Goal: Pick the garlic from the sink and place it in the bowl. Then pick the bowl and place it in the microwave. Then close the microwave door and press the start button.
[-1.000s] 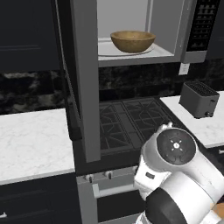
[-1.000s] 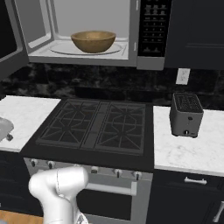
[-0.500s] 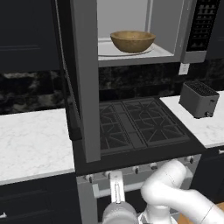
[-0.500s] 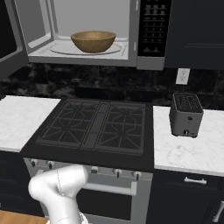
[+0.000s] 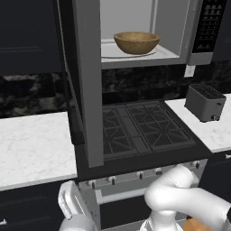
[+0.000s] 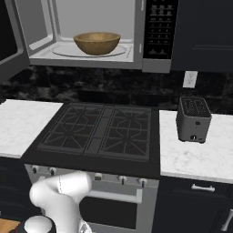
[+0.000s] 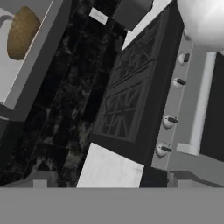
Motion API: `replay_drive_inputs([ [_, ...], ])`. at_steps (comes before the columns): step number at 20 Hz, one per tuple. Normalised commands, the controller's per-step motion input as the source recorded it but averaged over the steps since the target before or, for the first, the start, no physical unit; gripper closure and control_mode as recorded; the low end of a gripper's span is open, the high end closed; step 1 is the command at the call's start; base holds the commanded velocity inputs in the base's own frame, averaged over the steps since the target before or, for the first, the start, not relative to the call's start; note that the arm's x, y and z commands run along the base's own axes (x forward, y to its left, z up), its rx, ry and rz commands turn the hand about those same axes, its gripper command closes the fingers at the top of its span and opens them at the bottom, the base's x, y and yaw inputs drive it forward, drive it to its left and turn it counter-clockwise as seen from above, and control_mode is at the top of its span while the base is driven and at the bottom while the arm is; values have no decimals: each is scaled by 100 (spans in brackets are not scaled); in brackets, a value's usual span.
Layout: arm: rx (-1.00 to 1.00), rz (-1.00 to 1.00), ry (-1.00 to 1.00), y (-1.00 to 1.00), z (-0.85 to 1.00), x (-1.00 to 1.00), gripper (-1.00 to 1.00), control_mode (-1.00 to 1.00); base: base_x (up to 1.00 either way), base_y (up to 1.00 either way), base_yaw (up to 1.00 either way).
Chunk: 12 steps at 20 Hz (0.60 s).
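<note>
The tan wooden bowl (image 5: pixel 136 42) (image 6: pixel 97 42) stands on the pale floor of the open microwave (image 5: pixel 178 53) (image 6: pixel 136 61) above the stove. The microwave door (image 5: pixel 88 81) hangs wide open at the left, seen edge-on, with its dark bar handle (image 5: pixel 74 113). The black button panel (image 5: pixel 207 27) (image 6: pixel 157 27) is at the right. My gripper (image 7: pixel 111 181) is open with nothing between its fingers, low in front of the oven and far below the bowl (image 7: pixel 22 33). The garlic and the sink are out of view.
A black gas stove (image 5: pixel 140 131) (image 6: pixel 100 129) lies under the microwave, with oven knobs (image 7: pixel 168 121) along its front. A grey toaster (image 5: pixel 205 101) (image 6: pixel 193 118) stands on the white counter (image 6: pixel 195 157) at the right. More white counter (image 5: pixel 31 149) lies left of the open door.
My arm has folded down from in front of the stove to low before the oven, and the hand swung to the lower left. The bowl and door have not moved.
</note>
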Motion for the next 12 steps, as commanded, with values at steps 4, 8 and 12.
replay_drive_inputs([
  [4,-20,-3,-4,97,80,49,-100,-100,0,0,0],
  [8,-12,-8,0,44,88,53,-100,-100,0,0,0],
  [12,-6,-15,0,-15,89,46,-100,-100,0,0,0],
])
